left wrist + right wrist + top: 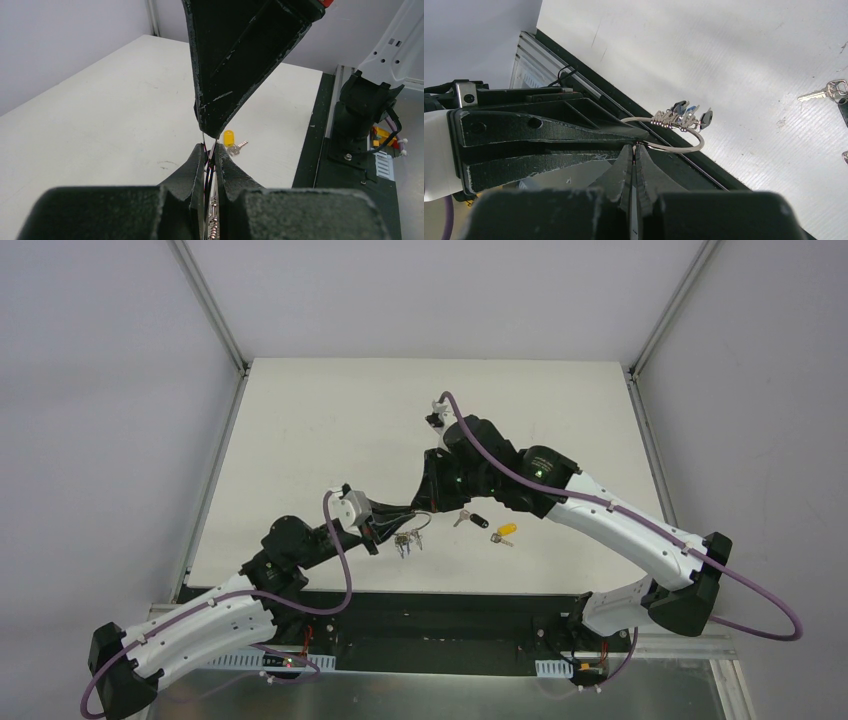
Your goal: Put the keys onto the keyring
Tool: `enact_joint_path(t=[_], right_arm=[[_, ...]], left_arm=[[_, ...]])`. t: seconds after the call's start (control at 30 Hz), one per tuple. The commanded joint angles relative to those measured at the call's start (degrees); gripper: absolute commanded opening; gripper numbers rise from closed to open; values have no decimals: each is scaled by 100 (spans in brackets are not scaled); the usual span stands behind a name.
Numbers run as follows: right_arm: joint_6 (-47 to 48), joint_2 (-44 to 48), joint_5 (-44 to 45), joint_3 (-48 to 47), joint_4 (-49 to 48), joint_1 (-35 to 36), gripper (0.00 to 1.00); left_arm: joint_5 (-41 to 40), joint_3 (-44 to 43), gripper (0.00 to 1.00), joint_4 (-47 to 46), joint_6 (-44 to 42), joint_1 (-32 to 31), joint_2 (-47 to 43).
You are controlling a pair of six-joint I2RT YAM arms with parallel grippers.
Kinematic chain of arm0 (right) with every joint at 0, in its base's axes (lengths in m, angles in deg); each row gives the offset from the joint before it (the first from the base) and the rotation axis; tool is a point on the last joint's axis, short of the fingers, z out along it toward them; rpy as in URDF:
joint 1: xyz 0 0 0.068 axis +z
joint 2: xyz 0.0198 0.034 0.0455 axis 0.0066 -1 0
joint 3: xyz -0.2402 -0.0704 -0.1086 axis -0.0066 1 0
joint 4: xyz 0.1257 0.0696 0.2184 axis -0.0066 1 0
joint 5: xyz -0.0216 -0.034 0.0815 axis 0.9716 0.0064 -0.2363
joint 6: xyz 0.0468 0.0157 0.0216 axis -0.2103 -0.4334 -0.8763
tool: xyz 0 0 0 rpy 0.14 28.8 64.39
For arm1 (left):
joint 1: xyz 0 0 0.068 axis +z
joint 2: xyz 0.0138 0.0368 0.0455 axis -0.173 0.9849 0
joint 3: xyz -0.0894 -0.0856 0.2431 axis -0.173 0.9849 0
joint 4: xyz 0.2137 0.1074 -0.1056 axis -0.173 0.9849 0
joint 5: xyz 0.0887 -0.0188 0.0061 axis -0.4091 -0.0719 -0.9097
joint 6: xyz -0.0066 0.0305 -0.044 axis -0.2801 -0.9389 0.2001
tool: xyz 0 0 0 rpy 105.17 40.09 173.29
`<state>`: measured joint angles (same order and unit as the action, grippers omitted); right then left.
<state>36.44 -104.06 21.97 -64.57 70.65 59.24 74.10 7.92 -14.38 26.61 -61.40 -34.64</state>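
Toward the near edge of table (300,440), about mid-width: keyring (408,533), pinched between left gripper (388,530) on its left and right gripper (424,510) behind and to its right, fingertips meeting tip to tip. On the keyring, hanging: bunch of keys and tags (679,117). Right of the keyring, flat on the table: left loose key (470,519), then right loose key (505,532), apart, the latter slightly nearer the edge.

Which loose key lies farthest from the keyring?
The yellow-headed key, rightmost in the top view; the black-headed key lies between it and the keyring.
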Motion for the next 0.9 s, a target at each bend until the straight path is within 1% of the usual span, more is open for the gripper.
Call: enact_joint_path(t=[0.0, 0.27, 0.33, 0.47, 0.67, 0.87], right_arm=[[37, 96, -77, -175, -134, -11, 0], [38, 97, -80, -201, -118, -4, 0], [43, 97, -69, -214, -118, -10, 0], [43, 82, -76, -236, -112, -10, 0], [43, 67, -86, -244, -111, -6, 0], [43, 58, -101, -239, -121, -7, 0]], left_arm=[[-28, -41, 0, -524, 264, -33, 25], [247, -177, 0, -452, 257, -34, 223], [282, -179, 8, -400, 231, -34, 199], [263, -181, 15, -291, 174, -38, 119], [196, -155, 18, -216, 137, -33, 26], [238, -159, 19, -225, 137, -33, -10]])
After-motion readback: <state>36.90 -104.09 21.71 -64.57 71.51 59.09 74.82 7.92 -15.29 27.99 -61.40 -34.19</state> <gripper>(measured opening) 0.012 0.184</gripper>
